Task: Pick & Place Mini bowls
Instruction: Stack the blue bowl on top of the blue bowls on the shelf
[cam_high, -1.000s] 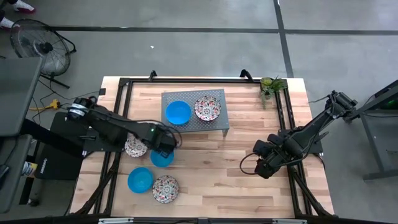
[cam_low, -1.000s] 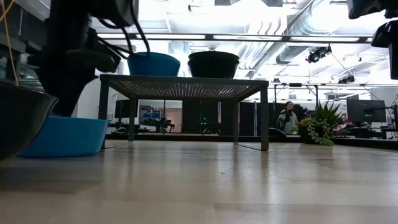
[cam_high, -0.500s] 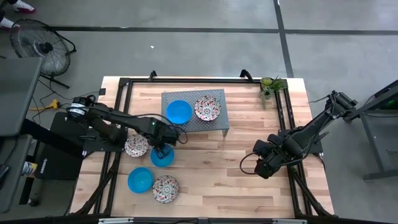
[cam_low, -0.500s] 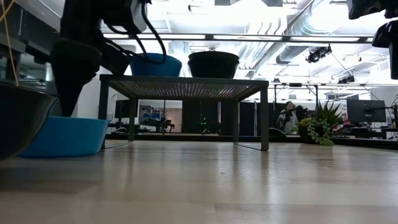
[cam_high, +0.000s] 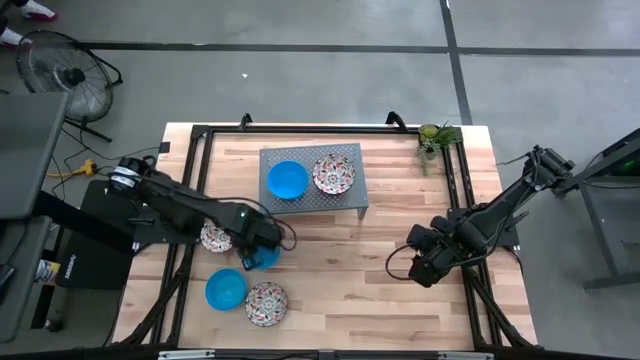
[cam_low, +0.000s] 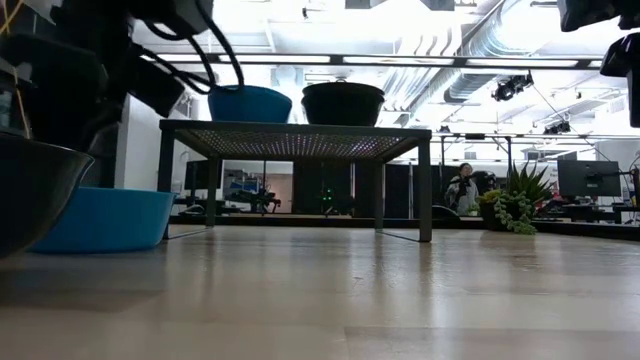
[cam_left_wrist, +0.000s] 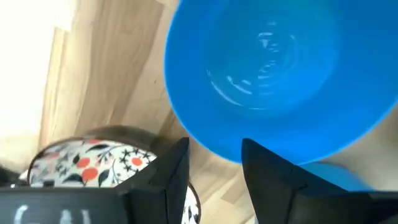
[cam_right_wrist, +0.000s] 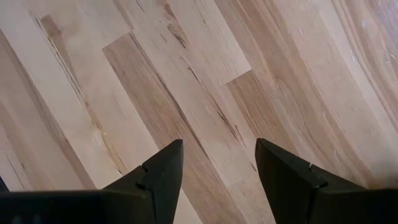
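So far two small round bowls sit on top of the grey perforated metal stand: one plain bright blue bowl and, just beside it, one white bowl with a red-and-dark floral pattern. Four more wait on the pale wooden bench beside the stand: a floral one half hidden under the left arm, a blue one at the left tool, and nearer the front edge another blue bowl touching another floral bowl.

That makes six bowls in sight, three blue and three floral; by my count a third are placed and the rest remain.

In the left wrist view the left tool's fingers stand spread, above the near edge of the blue bowl, which takes up the upper right of the picture; whether they yet press it I cannot tell.

The right tool waits near the bench's right side, fingers wide apart over bare wood, holding nothing.
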